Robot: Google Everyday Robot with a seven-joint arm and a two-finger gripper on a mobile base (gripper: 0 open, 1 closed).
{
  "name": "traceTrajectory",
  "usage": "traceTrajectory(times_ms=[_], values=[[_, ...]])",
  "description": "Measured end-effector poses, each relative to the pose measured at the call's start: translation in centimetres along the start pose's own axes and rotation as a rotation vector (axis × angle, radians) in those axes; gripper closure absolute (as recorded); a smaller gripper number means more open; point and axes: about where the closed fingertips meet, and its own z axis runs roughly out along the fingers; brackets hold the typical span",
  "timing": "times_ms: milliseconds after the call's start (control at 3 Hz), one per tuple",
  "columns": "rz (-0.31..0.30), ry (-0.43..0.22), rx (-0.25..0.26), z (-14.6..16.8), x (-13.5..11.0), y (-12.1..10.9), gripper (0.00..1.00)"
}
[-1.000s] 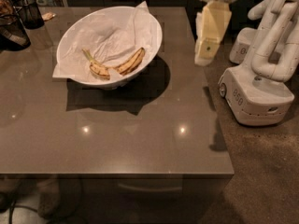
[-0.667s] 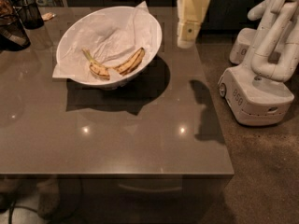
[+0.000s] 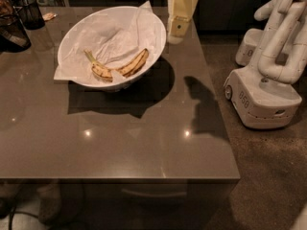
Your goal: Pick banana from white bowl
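Overripe banana [image 3: 125, 67] lies in paper-lined white bowl [image 3: 86, 20] near counter's [image 3: 120, 143] far edge | gripper [image 3: 178, 28] hovers beside bowl's right rim | its grip state cannot be told

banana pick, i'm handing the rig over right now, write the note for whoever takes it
End effector: up over the far edge of the table, just right of the bowl, not touching the banana.
Banana: lying in the bowl on the crumpled paper, stem pointing left and back.
Done: nothing picked yet.
Left: bring the end effector over the bowl, lower it, grasp the banana, lift it out.
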Motion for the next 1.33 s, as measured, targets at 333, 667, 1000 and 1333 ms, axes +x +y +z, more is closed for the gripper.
traceTrajectory(times_ms=[333,667,1000,1333], values=[[-0.018,-0.02,-0.032,2.0,-2.3,-1.5,0.02],[-0.033,-0.04,-0.067,4.0,-4.4,-2.3,0.04],[-0.021,-0.057,-0.108,6.5,-5.9,-2.7,0.07],[0.0,-0.071,-0.15,8.7,-7.1,-2.6,0.09]])
